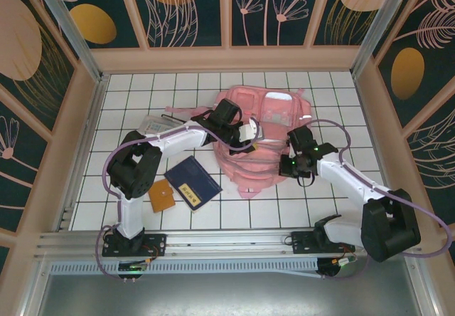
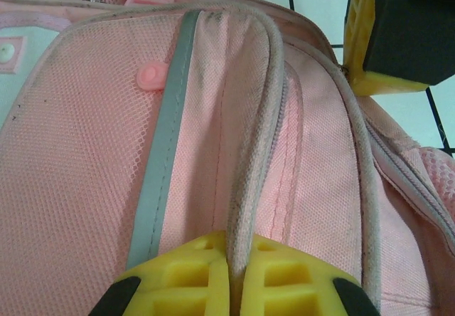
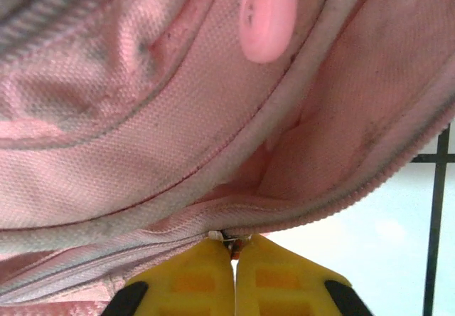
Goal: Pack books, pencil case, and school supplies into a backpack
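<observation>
The pink backpack (image 1: 266, 127) lies flat on the tiled table, behind the middle. My left gripper (image 1: 248, 130) rests on its left half, and in the left wrist view that gripper (image 2: 233, 260) is shut on a grey-pink piped edge of the backpack (image 2: 85, 188). At the bag's lower right edge my right gripper (image 1: 291, 164) is shut too; the right wrist view has it (image 3: 233, 248) pinching a small zipper pull on the backpack (image 3: 142, 152). The navy book (image 1: 193, 181) and the orange notebook (image 1: 161, 197) lie front left. The clear pencil case (image 1: 151, 125) sits further back left.
A thin dark pen (image 1: 173, 111) lies behind the left arm, near the pencil case. Wooden walls ring the table on three sides. One yellow and black finger of the right gripper (image 2: 387, 38) shows top right in the left wrist view, at the backpack's edge.
</observation>
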Tool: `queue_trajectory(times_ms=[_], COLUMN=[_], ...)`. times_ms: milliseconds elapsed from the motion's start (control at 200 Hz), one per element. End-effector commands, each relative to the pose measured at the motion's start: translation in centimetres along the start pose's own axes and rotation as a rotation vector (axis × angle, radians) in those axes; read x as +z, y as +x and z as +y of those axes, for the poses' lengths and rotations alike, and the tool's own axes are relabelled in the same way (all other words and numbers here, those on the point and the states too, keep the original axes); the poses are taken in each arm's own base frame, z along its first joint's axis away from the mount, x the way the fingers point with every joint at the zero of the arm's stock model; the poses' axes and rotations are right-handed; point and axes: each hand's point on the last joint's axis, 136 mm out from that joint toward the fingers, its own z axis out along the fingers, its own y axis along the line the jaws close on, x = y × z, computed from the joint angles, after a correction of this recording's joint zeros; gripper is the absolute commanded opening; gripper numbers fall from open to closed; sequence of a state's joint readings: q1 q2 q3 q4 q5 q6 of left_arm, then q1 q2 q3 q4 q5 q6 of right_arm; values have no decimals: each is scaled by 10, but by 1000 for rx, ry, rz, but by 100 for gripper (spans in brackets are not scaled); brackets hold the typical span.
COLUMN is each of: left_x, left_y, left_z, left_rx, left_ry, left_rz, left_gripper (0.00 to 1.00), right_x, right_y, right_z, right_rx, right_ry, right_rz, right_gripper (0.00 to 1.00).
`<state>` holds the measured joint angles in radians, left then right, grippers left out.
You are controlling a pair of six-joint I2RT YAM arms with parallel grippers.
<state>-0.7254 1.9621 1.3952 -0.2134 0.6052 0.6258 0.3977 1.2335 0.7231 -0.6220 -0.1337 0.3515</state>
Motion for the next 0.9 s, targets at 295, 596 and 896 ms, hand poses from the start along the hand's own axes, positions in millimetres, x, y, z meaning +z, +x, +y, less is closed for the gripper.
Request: queue_trajectory(times_ms=[295,596,896], left_x=[-56,-11,9], left_y=[-42,-4,14], left_z=[-56,-66,-68], left_rx=[150,145,63], left_ry=[70,18,11], left_rz=[-91,96,112], left_gripper=[59,60,59], right_x=[-37,-49,-37], right_y=[-17,-12,-5], right_z=[51,66,58], right_rx=[-97,-47,-50], right_ry=[-259,-436,-406], right_rz=[-57,21,53], right_gripper=[0,0,0])
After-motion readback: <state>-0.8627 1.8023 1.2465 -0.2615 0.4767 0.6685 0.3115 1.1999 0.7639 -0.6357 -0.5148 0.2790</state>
